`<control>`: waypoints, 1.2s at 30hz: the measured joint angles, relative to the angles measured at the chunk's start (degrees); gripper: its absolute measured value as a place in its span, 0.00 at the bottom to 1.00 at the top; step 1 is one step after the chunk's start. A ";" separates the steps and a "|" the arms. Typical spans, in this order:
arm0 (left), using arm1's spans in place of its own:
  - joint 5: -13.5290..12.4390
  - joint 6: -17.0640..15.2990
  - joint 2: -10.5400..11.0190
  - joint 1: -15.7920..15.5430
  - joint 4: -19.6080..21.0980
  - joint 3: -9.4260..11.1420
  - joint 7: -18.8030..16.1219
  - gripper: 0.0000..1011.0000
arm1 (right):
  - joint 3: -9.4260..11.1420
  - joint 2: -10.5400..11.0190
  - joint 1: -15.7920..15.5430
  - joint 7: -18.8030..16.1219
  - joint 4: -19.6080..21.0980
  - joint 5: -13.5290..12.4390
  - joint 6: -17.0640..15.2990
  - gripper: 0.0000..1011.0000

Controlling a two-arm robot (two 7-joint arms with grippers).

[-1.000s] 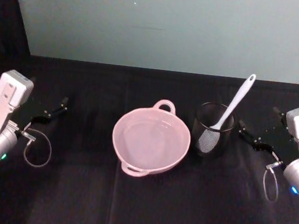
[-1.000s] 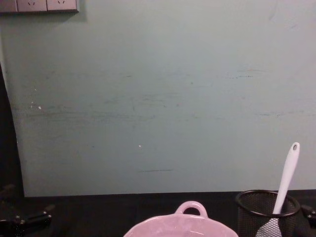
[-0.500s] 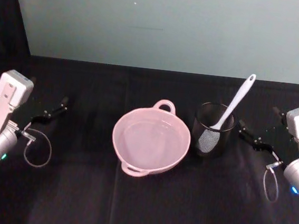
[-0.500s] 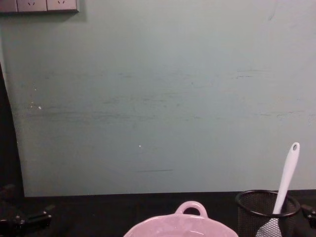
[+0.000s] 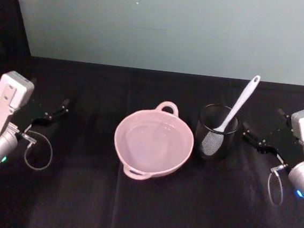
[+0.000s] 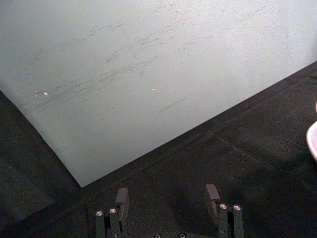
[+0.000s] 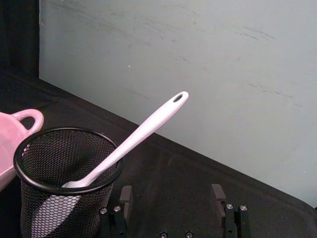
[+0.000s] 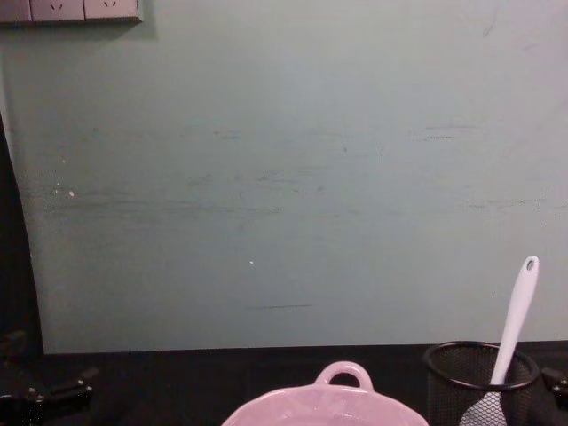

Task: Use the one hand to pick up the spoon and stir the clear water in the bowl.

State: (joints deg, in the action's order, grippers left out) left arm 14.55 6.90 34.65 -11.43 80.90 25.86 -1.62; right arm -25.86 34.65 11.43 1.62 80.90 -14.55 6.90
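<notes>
Since nothing's shifting vs the shots from a sec ago (both arms, the bowl and the spoon are all sitting exactly where they were), I'm reading this as the pre-start pose, so the task isn't rly underway yet.

Going L to R in the head view: the left gripper (image 6: 167,201) is idling way out at 9 o'clock from the bowl, well apart from everything. Its fingers are standing spread w/ nothing btwn them.

The pink bowl (image 5: 117,143) is sitting mid-table on the black table (image 5: 132,209), loop handle pointing to 12 o'clock. The water (image 5: 152,143) in it is barely showing, just a faint glint, and it's looking flat, so no stirring is happening.

Just beside the bowl at 3 o'clock, the black mesh cup (image 5: 213,144) is holding the spoon (image 5: 239,106). The spoon is resting head-down inside, w/ its handle leaning on the rim and sticking out toward 1 o'clock.

Further out at 3 o'clock, the right gripper (image 7: 171,196) is hovering near the cup but not touching it, pincer wide open and empty.

IMO the right arm is the obvious pick, since the handle is tilting its way. Next it's needing to close on the handle above the cup rim and lift w/o dragging the cup over.
</notes>
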 joint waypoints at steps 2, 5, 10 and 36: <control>0.00 0.00 0.00 0.00 0.00 0.00 0.00 1.00 | 0.00 0.00 0.00 0.00 0.00 0.00 0.00 0.99; 0.00 0.00 0.00 0.00 0.00 0.00 0.00 1.00 | 0.00 0.00 0.00 0.00 0.00 0.00 0.00 0.99; 0.00 0.00 0.00 0.00 0.00 0.00 0.00 1.00 | 0.00 0.00 0.00 0.00 0.00 0.00 0.00 0.99; 0.00 0.00 0.00 0.00 0.00 0.00 0.00 1.00 | 2.86 2.29 -1.51 0.25 1.76 1.00 -0.09 0.99</control>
State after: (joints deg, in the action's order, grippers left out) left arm 14.55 6.90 34.65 -11.43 80.90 25.86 -1.62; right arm -23.00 36.94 9.93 1.88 82.66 -13.55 6.82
